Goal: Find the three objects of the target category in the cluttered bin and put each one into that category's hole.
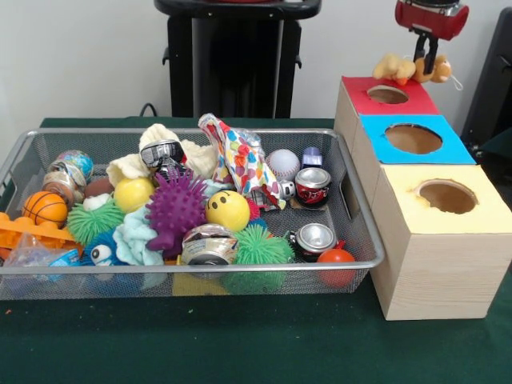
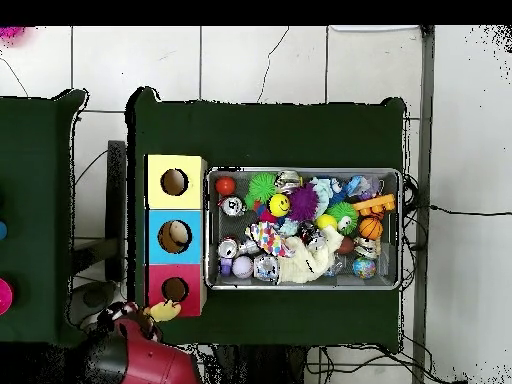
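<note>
My gripper hangs at the top right, shut on a small tan and orange plush animal. The plush hangs just above and behind the red-topped hole on the farthest pale wooden box. In the overhead view the gripper and plush sit just off the red box's edge, beside its hole. The silver wire-mesh bin is full of clutter. A cream soft thing lies at its back, also in the overhead view. I cannot make out a brown teddy.
The blue-topped hole and yellow-topped hole stand in line with the red one. Something tan shows inside the blue hole. The bin holds spiky balls, cans, a yellow smiley ball and a small basketball.
</note>
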